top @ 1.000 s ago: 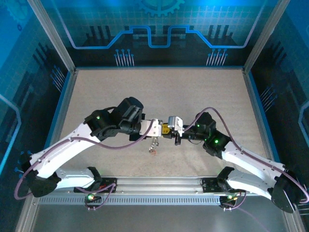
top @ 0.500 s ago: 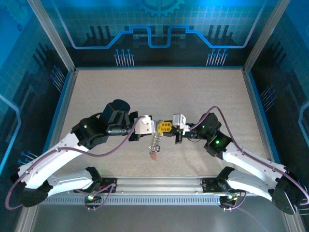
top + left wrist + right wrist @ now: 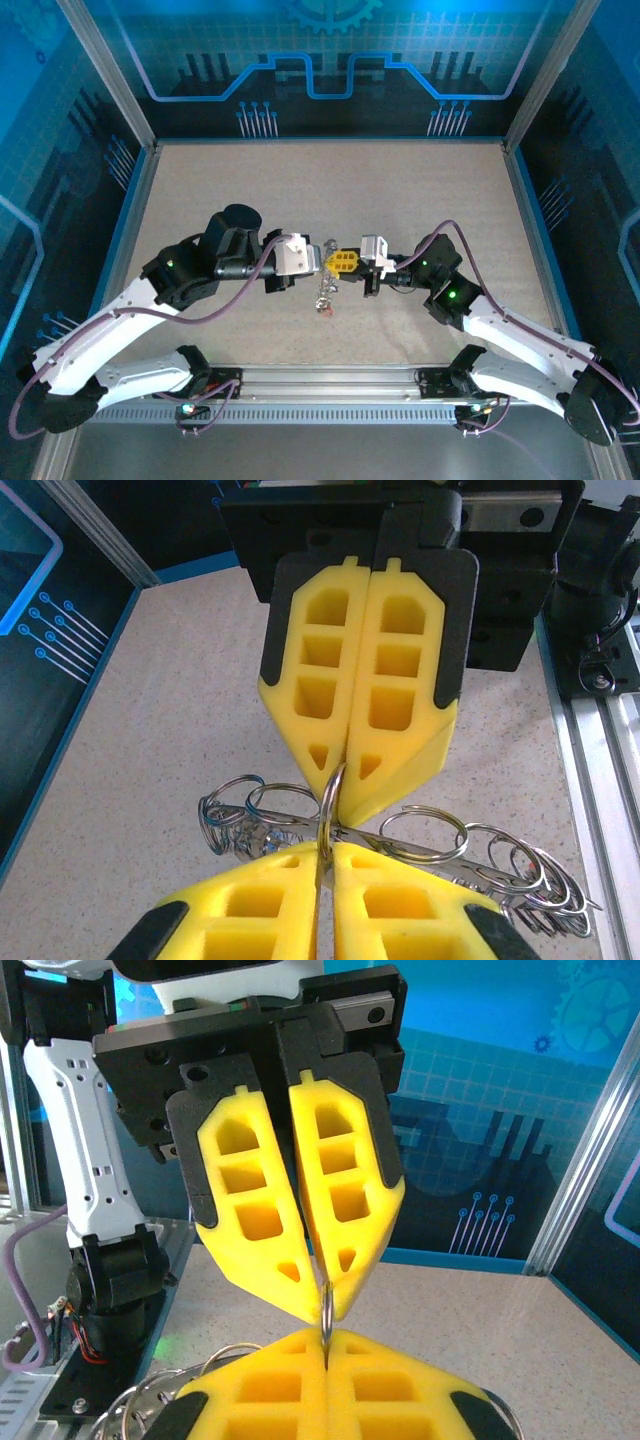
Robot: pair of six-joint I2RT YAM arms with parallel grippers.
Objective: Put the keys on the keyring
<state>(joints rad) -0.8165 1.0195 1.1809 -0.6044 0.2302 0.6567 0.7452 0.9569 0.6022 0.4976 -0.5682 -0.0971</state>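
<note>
Left fingers (image 3: pixel 340 868) and right fingers (image 3: pixel 350 780), both pairs w/ yellow foam pads, meet tip to tip over the middle of the beige speckled surface (image 3: pixel 430 190). The right pair is pressed shut and the left pair is slightly open around the same loop of the silvery, chain-like metal keyring (image 3: pixel 405 848).

Left wrist cam: the pinched loop stands edge-on btwn the two sets of pads. The rest of the keyring's linked wire loops fan out to both sides, a thick bunch at lower right.

Right wrist cam: left fingers (image 3: pixel 315 1280) sit at top of frame and right fingers (image 3: pixel 326 1360) at bottom, w/ the thin loop nipped in the seam where they meet. A few more loops peek out at bottom left, and a white arm link (image 3: pixel 80 1110) stands behind.

Top cam: the two arms angle in from the near corners, left fingers (image 3: pixel 318 262) facing right fingers (image 3: pixel 345 263). The keyring (image 3: pixel 324 287) trails from them toward the near edge, w/ a tiny red-headed key (image 3: pixel 326 309) at its low end, too small for detail.
</note>
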